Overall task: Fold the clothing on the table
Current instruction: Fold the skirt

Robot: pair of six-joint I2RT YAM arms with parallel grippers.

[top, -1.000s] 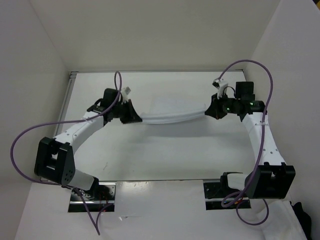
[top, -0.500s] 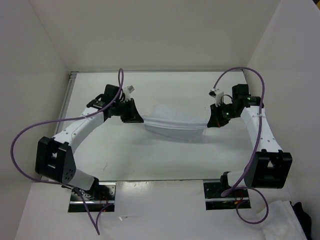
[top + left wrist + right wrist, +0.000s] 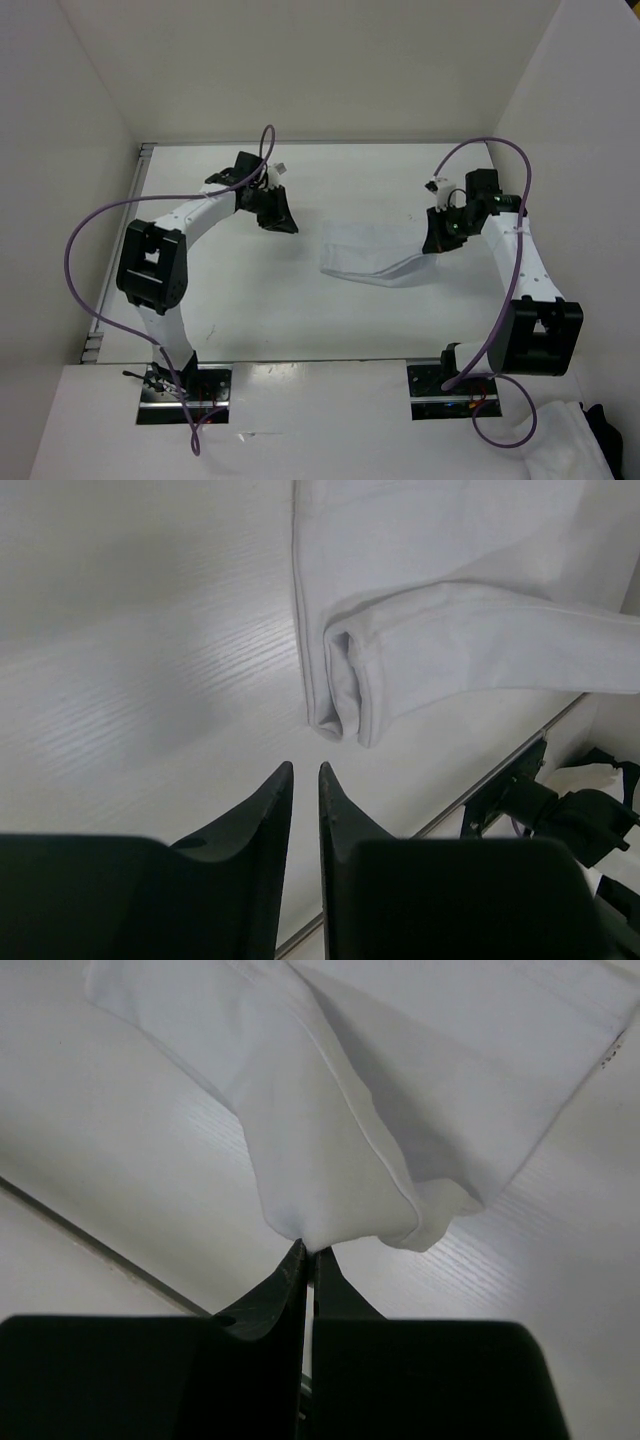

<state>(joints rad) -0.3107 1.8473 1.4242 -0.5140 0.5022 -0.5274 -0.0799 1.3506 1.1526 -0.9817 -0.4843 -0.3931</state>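
The clothing (image 3: pixel 362 256) is a thin white garment lying partly folded on the white table (image 3: pixel 250 300), right of centre. My right gripper (image 3: pixel 436 244) is shut on its right end, and the right wrist view shows the cloth (image 3: pixel 330 1130) pinched at the tips of that gripper (image 3: pixel 311 1248) and lifted slightly. My left gripper (image 3: pixel 281 222) hovers to the left of the garment, apart from it. In the left wrist view its jaws (image 3: pixel 305 770) stand slightly open with nothing between them, and the garment's loose rolled end (image 3: pixel 345 695) lies just ahead.
White walls close in the table on the left, back and right. A bulkier white cloth heap (image 3: pixel 555 445) and a dark garment (image 3: pixel 606 425) lie off the table's near right corner. The arm bases (image 3: pixel 450 385) sit along the near edge.
My left gripper has opened and let go of the garment's left end, which dropped onto the table. The left arm has moved a little right and toward the back of the table. The right gripper still holds its end.
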